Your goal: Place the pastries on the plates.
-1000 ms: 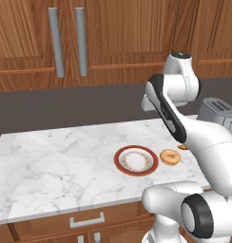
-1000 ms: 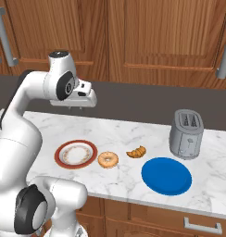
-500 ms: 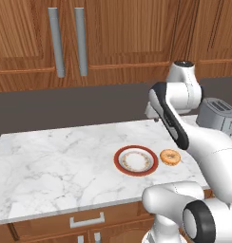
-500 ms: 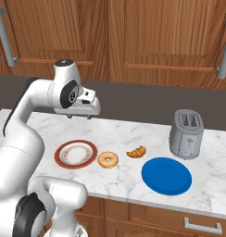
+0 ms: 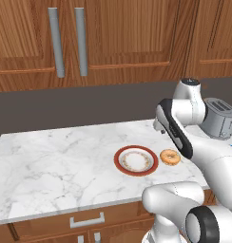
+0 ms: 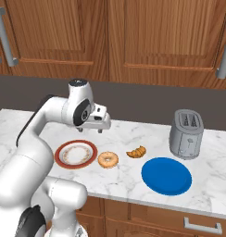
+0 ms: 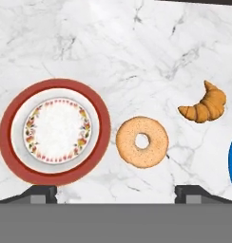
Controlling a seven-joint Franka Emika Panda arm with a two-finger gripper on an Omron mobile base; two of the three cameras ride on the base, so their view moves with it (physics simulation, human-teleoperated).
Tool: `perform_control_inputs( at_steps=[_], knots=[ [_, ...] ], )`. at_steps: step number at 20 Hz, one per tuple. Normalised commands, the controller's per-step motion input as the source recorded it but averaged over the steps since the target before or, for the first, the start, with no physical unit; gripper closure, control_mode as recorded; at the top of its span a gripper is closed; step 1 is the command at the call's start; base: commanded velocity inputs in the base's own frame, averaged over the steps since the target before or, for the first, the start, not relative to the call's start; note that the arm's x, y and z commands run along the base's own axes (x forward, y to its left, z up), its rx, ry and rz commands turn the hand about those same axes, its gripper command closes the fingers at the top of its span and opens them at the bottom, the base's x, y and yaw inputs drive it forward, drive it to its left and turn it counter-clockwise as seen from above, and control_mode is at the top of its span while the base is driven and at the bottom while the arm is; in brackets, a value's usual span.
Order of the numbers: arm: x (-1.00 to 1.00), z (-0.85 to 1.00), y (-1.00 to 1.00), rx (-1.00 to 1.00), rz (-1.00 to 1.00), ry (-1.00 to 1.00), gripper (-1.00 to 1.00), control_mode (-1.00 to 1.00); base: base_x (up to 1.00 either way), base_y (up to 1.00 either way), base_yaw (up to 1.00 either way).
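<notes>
Two pastries are lying on the marble desk: we are seeing the doughnut just beside the red-rimmed plate, the croissant between doughnut and blue plate. Our gripper is hovering above them, fingers spread wide, pinching nothing. A toaster is standing behind the blue plate.

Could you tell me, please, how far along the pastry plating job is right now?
Nothing is plated yet. The golden-brown ring doughnut and the orange-brown croissant both lie on the white marble counter. The red-rimmed white plate and the plain blue round plate are bare. The gripper hangs above the counter with its jaws open, holding nothing. Both placements remain.
</notes>
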Motion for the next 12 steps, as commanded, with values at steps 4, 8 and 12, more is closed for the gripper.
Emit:
perform_control_inputs(
  at_steps=[4, 8, 12],
  knots=[
    [0.03, -0.49, -0.04, 0.00, -0.01, 0.02, -1.00, -1.00, 0.00, 0.00, 0.00],
    [0.11, -0.49, 0.00, 0.00, 0.00, 0.00, -1.00, -1.00, 0.00, 0.00, 0.00],
    [0.09, -0.36, 0.00, 0.00, 0.00, 0.00, -1.00, -1.00, 0.00, 0.00, 0.00]
  ],
)
